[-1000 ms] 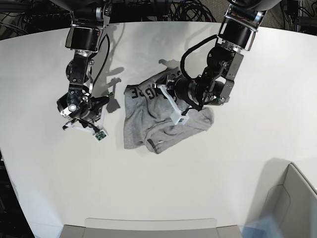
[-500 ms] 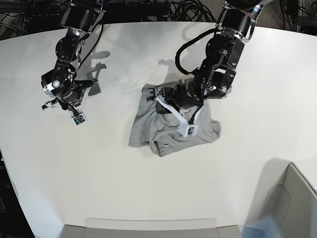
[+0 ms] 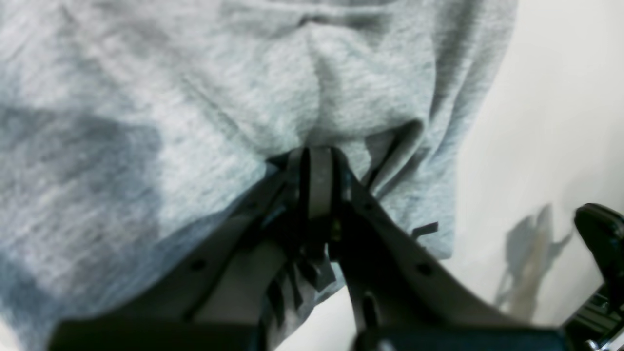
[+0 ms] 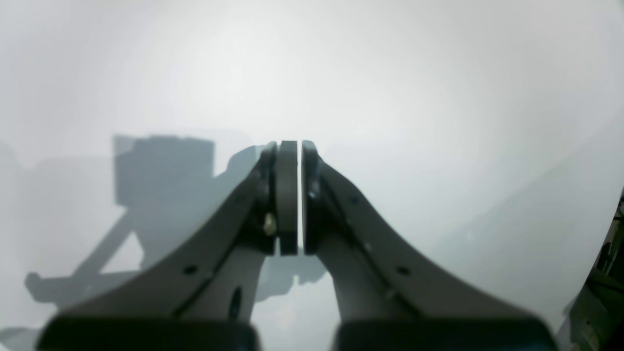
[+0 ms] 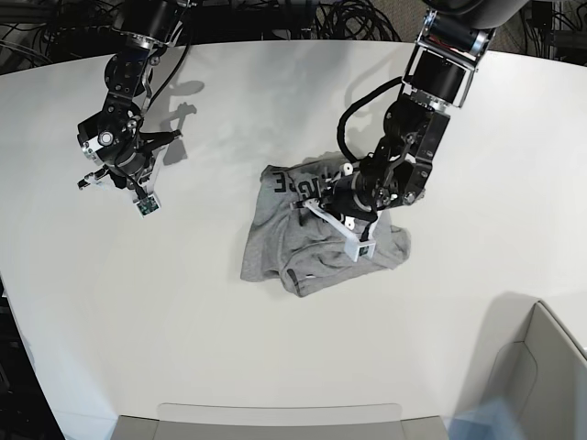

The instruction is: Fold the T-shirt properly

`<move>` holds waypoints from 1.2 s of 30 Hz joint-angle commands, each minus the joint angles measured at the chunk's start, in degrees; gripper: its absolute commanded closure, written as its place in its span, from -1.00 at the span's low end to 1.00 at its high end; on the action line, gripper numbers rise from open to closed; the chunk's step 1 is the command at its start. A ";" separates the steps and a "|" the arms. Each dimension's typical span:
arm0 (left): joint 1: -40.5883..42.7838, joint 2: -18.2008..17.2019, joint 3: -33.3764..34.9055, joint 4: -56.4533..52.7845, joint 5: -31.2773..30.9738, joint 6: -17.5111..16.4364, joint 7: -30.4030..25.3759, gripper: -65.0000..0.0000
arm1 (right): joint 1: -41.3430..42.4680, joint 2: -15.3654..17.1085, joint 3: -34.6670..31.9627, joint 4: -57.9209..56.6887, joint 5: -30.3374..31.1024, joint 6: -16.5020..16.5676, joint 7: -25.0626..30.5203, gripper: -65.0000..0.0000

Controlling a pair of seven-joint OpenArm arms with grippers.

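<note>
The grey T-shirt (image 5: 303,243) lies crumpled in a heap at the table's middle, with black lettering (image 5: 295,183) showing on its far edge. My left gripper (image 5: 307,200) reaches over the heap from the right and is shut on a bunched fold of the T-shirt (image 3: 243,97); in the left wrist view the cloth puckers at the left gripper (image 3: 317,158). My right gripper (image 5: 101,177) hangs far to the left of the shirt, over bare table. In its own wrist view the right gripper (image 4: 291,151) is shut with nothing between its pads.
A grey open box (image 5: 541,367) stands at the front right corner. A pale tray edge (image 5: 275,417) runs along the front. Black cables (image 5: 303,18) lie behind the table's (image 5: 183,302) far edge.
The right arm has swung away from the shirt to the far left and back. The left gripper, still holding cloth, has shifted the heap slightly to the right.
</note>
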 commanded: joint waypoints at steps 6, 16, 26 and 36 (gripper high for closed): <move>0.42 -11.65 -0.88 -1.21 8.23 -0.57 0.04 0.91 | 0.85 -1.59 -0.26 1.19 0.30 0.91 0.87 0.93; 0.42 -17.80 -11.60 -4.55 8.41 -11.65 0.04 0.91 | 0.85 -3.52 -1.93 1.19 0.30 0.91 0.96 0.93; 7.63 -16.93 -28.13 17.25 8.14 -11.39 5.49 1.00 | -1.34 -4.58 -2.98 15.70 1.62 0.91 0.96 0.94; 28.99 -9.72 -42.37 40.37 8.32 -11.65 5.58 1.00 | -13.74 -4.75 -2.81 20.27 3.56 0.91 4.47 0.94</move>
